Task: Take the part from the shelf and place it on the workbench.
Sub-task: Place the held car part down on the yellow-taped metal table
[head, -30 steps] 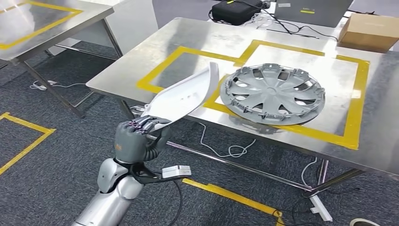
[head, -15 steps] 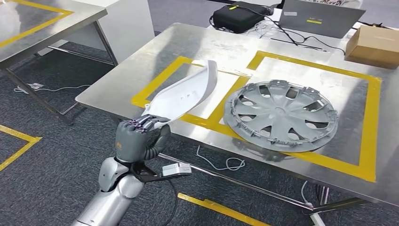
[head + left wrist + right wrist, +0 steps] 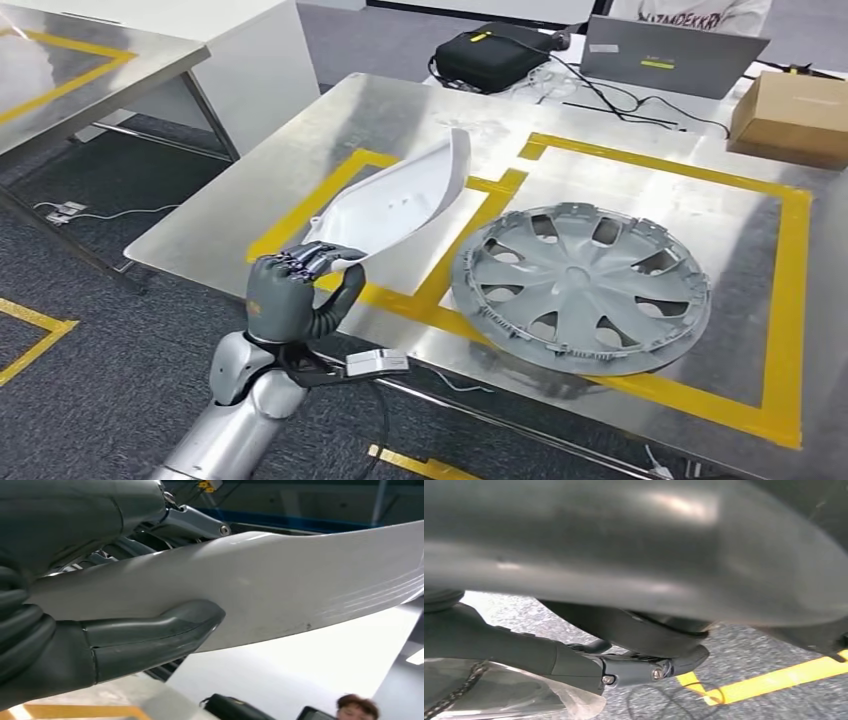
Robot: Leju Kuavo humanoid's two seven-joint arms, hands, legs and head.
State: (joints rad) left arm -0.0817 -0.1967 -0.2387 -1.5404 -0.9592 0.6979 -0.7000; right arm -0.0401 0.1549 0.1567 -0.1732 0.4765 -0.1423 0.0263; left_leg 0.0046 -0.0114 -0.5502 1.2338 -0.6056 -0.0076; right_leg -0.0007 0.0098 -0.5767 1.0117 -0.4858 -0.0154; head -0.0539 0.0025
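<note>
One held thing: the white part (image 3: 395,205), a long curved panel, is gripped at its lower end by the left hand (image 3: 295,295).
Left hand: its fingers (image 3: 310,262) are curled over the panel edge; in the left wrist view the thumb (image 3: 150,635) presses on the smooth white face (image 3: 280,590).
Part position: it is lifted and tilted, the upper end above the left yellow taped square (image 3: 330,195) of the counter (image 3: 240,210), not lying on the metal.
Hubcap: the grey hubcap (image 3: 580,288) lies flat in the right taped square, just beside the part.
Far edge: a black bag (image 3: 490,55), a laptop (image 3: 670,62) and a cardboard box (image 3: 795,115).
Right hand: it is open and empty, over the carpet in the right wrist view.
</note>
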